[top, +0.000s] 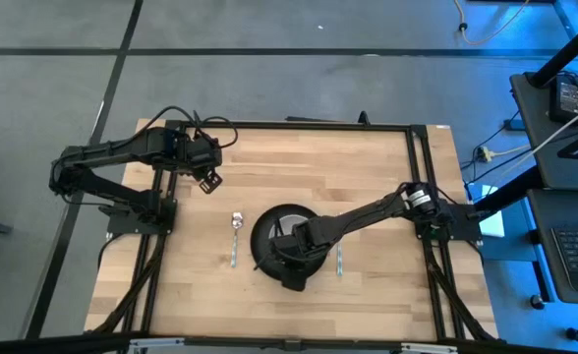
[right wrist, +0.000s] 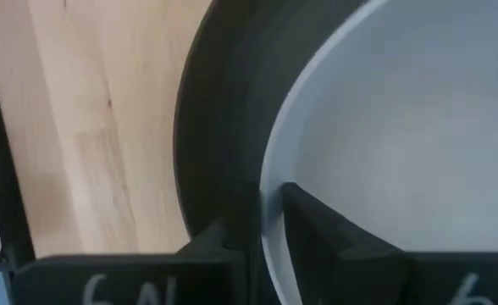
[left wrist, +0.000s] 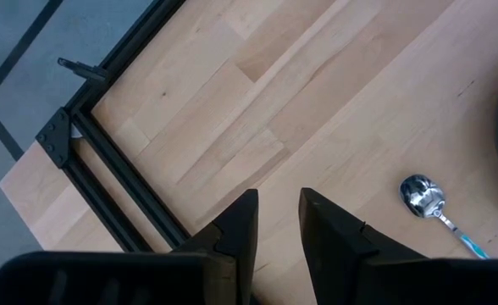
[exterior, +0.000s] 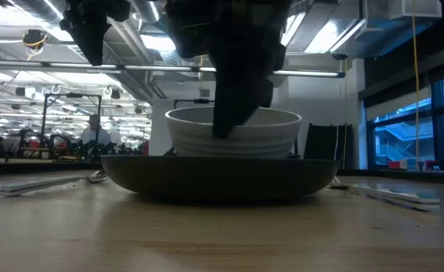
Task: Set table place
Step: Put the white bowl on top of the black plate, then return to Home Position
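A spoon (top: 236,224) with a shiny bowl and a pale blue handle lies on the table (top: 368,167) just left of a dark plate (top: 262,236). On the plate's other side a second slim utensil (top: 339,259) lies parallel to the spoon; I cannot tell what kind it is. A white ribbed bowl (exterior: 233,133) stands on the plate, its rim well above the plate's low dark edge.

My right gripper (right wrist: 262,224) reaches over the plate from the right side of the table, and my own arm covers most of the bowl in the view from above. One of my fingers (right wrist: 321,224) sits inside the bowl and the other outside, pinching its white wall between them.

My left gripper (top: 208,179) hangs above bare wood near the far left corner, its two fingers parted by a narrow gap and holding nothing.

The table is a large top of pale wood strips with a thin black frame. Plate and bowl sit near its front middle.
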